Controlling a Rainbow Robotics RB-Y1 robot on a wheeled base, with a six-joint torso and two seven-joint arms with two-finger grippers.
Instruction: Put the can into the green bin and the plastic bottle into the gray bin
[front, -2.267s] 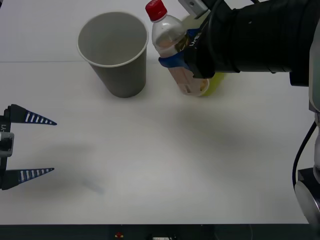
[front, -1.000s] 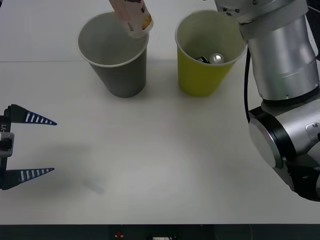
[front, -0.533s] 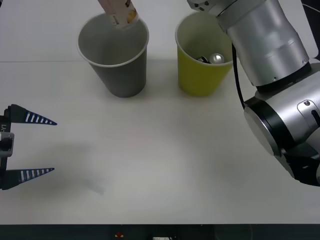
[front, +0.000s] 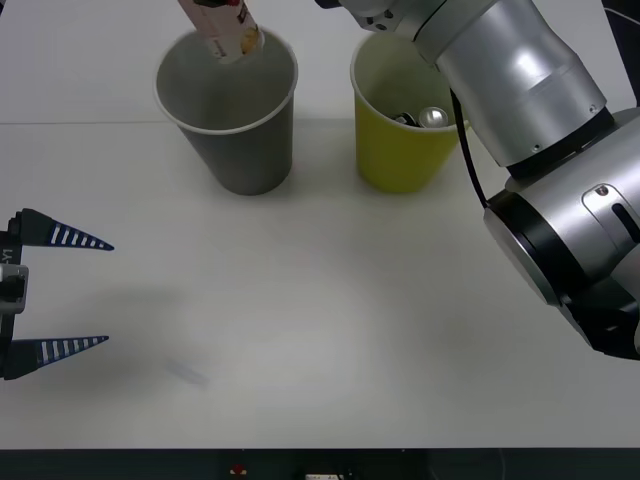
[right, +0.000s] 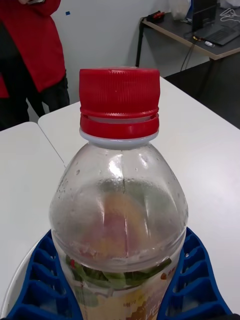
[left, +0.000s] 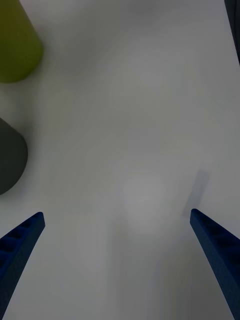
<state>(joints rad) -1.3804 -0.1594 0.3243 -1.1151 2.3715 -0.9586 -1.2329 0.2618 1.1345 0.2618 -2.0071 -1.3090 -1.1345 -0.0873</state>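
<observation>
Inspector A: Surface is a plain white table (front: 330, 300). At the far left, what is the left gripper (front: 75, 292) doing?

Inspector B: It hovers well above the table near the robot, its blue ribbed fingers (left: 20, 240) spread wide with nothing between them, well apart from both bins.

Inspector A: Moving right?

Inspector B: The gray bin (front: 235, 120) stands upright at the far side. The plastic bottle (front: 222, 28) hangs tilted over its mouth, base end down at the rim, upper part cut off by the frame edge. In the right wrist view the right gripper (right: 120, 295) clamps the bottle's body, red cap pointing away.

Inspector A: And further right?

Inspector B: The green bin (front: 400, 150) stands just beside the gray one, apart. The can (front: 432, 117) lies inside it, silver top showing.
</observation>
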